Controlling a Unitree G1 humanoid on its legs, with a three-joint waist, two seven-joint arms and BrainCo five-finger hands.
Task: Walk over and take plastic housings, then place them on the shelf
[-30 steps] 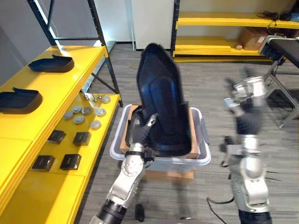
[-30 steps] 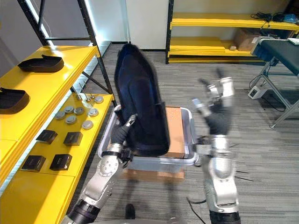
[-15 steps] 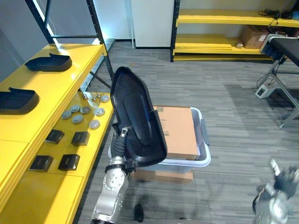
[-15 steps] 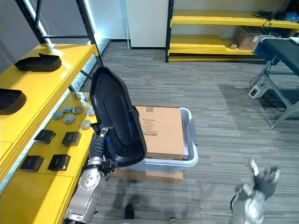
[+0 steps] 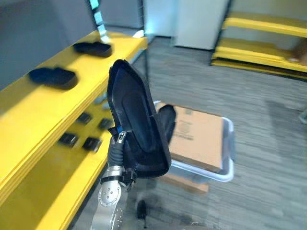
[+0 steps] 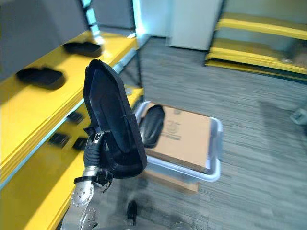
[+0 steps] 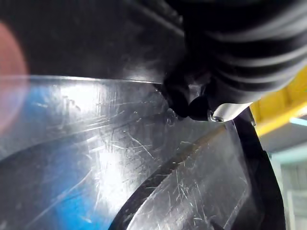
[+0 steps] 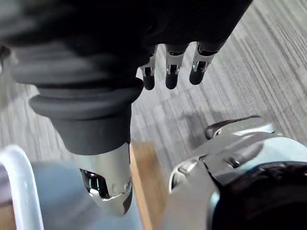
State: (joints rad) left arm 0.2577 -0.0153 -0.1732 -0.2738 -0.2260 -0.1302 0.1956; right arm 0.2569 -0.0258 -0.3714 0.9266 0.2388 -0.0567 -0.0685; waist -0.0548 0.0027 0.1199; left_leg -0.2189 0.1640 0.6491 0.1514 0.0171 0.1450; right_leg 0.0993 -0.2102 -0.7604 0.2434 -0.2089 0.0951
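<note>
A large glossy black plastic housing (image 5: 136,127) stands upright in the air, its hollow side facing me. My left hand (image 5: 116,145) is curled round its lower left edge from below. The left wrist view looks at the housing's scratched inner surface (image 7: 120,158) from very close, with a dark fingertip (image 7: 184,103) pressed on it. Two more black housings (image 5: 53,76) (image 5: 92,48) lie on the yellow shelf (image 5: 29,115) to my left. My right hand (image 8: 168,67) hangs over the grey floor, its fingers relaxed and holding nothing.
A pale grey tote (image 5: 229,155) with a cardboard box (image 5: 201,136) in it stands on the floor right of the shelf. A dark oval shape (image 5: 167,122) lies on the box, shadow or object I cannot tell. Small black blocks (image 5: 79,141) lie on the lower shelf.
My right hand dropped down to my side. The left hand alone keeps the housing upright. The camera has swung toward the yellow shelf.
</note>
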